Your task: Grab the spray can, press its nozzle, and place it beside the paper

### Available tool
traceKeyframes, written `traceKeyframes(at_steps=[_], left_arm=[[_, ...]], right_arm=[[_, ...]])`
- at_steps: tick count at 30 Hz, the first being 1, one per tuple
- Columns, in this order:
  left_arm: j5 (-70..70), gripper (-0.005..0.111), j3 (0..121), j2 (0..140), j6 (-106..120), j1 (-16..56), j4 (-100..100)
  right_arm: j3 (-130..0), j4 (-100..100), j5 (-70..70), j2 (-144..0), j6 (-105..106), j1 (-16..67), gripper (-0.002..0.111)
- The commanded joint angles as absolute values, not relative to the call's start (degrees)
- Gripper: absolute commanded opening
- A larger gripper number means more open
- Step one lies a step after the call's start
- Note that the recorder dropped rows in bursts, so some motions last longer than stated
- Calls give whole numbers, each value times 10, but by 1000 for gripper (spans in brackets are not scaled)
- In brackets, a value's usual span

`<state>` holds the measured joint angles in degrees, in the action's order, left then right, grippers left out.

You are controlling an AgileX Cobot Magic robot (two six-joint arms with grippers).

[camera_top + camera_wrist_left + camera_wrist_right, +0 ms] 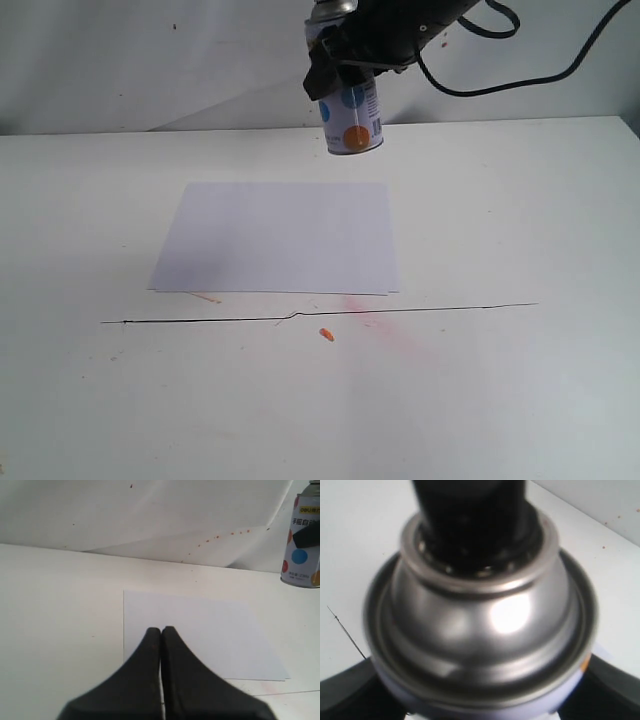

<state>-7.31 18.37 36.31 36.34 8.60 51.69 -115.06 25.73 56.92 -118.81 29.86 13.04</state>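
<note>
Our right gripper (345, 72) is clamped on the can (352, 115) and holds it upright in the air, clear of the table (520, 220) and near the far edge of the paper (280, 235). The black nozzle (470, 510) tops its silver dome. On the label we see dark Chinese characters under an orange band whose white lettering is too blurred to read. Our left gripper (161, 631) hangs away from the paper, fingers pressed together and holding nothing.

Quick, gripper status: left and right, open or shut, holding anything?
Left gripper: shut, holding nothing.
Right gripper: shut on the spray can.
</note>
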Motion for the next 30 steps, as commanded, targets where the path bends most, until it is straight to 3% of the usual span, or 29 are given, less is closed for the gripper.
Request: traceKeyframes(at_steps=[1, 30], left_arm=[[-80, 0, 169, 351, 346, 85, 521], [-78, 0, 169, 351, 347, 85, 521]], right_arm=[[-1157, 273, 548, -1176, 298, 125, 0], [-1157, 274, 525, -1154, 289, 126, 0]])
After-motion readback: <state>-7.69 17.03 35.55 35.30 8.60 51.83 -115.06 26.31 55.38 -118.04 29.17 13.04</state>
